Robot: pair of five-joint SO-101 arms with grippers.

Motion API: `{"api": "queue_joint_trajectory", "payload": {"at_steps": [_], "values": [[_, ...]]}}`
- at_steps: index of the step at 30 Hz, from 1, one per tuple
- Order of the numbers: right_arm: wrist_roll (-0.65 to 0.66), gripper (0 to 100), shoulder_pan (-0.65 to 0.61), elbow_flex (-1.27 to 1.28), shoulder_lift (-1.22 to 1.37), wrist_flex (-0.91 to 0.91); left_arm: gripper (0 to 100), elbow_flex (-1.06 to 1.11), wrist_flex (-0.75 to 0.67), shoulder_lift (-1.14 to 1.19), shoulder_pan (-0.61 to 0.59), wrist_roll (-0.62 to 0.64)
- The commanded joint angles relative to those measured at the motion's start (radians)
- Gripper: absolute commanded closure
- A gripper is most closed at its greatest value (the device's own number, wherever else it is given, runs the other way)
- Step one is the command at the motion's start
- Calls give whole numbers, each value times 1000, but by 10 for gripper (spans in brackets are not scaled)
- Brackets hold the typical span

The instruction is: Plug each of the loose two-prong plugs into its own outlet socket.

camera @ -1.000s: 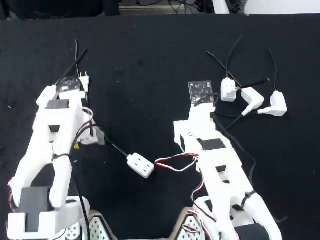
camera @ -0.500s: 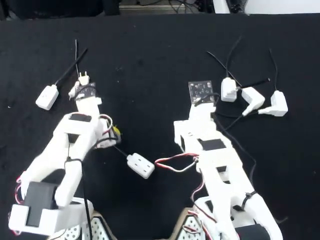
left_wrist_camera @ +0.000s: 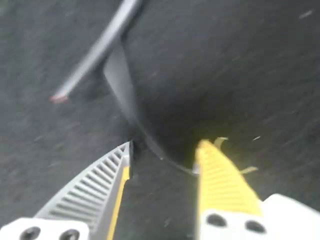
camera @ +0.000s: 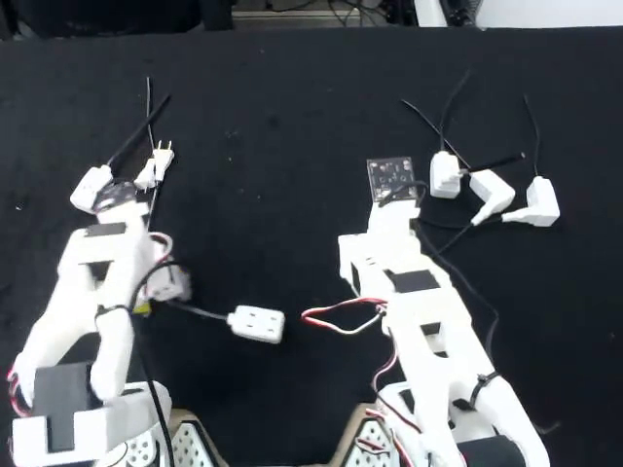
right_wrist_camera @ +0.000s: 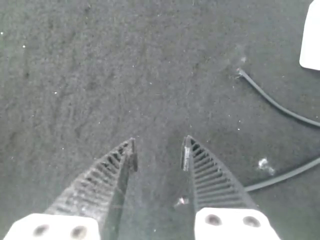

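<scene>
A white outlet socket block (camera: 256, 324) lies on the black mat between the two arms, and its black cord runs left up to the left arm. My left gripper (camera: 114, 194) is at the left, in front of a white plug (camera: 91, 186) and a small two-prong plug (camera: 156, 165). In the left wrist view the left gripper (left_wrist_camera: 162, 147) is open low over the mat, with a thin dark cord (left_wrist_camera: 122, 85) passing between its fingers. Open too, my right gripper (right_wrist_camera: 159, 142) hovers over bare mat, left of three white plugs (camera: 445, 173), (camera: 490, 192), (camera: 540, 201).
Thin black cords (camera: 146, 122) trail back from the left plugs, and more cords (camera: 438, 112) run from the right ones. A loose cord end (right_wrist_camera: 270, 100) lies near the right gripper. A red and white wire (camera: 341, 316) hangs off the right arm.
The left arm swung right, then back left toward the white plug. The socket block slid a little left and turned, its cord now lying flatter. The right arm kept still.
</scene>
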Motion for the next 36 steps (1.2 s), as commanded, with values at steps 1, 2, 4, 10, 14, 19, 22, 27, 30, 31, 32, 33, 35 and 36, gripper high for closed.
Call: {"api": "queue_joint_trajectory", "payload": {"at_steps": [1, 2, 4, 10, 14, 19, 22, 27, 30, 31, 32, 33, 35, 36], "values": [[-2, 855, 3, -79, -42, 2, 833, -8, 25, -92, -31, -52], [5, 855, -14, -82, -42, 25, 830, -8, 25, -115, -28, -63], [29, 855, -75, -97, -53, 87, 830, -10, 18, -161, -25, -94], [176, 851, -321, -70, -208, 255, 830, 16, 9, -269, -31, -158], [203, 753, -482, -59, -303, 382, 830, 107, -123, -273, -35, -160], [272, 706, -655, -59, -286, 462, 830, 185, -267, -273, -142, -152], [290, 706, -740, -64, -219, 460, 830, 208, -302, -281, -213, -103], [295, 705, -753, -107, -79, 443, 830, 208, -307, -278, -251, -8], [295, 708, -753, -137, -16, 443, 830, 214, -307, -273, -248, -5], [295, 708, -753, -147, 4, 442, 830, 214, -307, -273, -248, -5], [295, 709, -753, -153, 19, 430, 830, 216, -307, -273, -248, -5], [295, 709, -749, -157, 38, 411, 830, 216, -307, -273, -248, -5], [304, 709, -732, -160, 77, 374, 830, 216, -307, -273, -246, -5], [324, 709, -720, -160, 97, 359, 831, 216, -305, -273, -246, -5]]}}
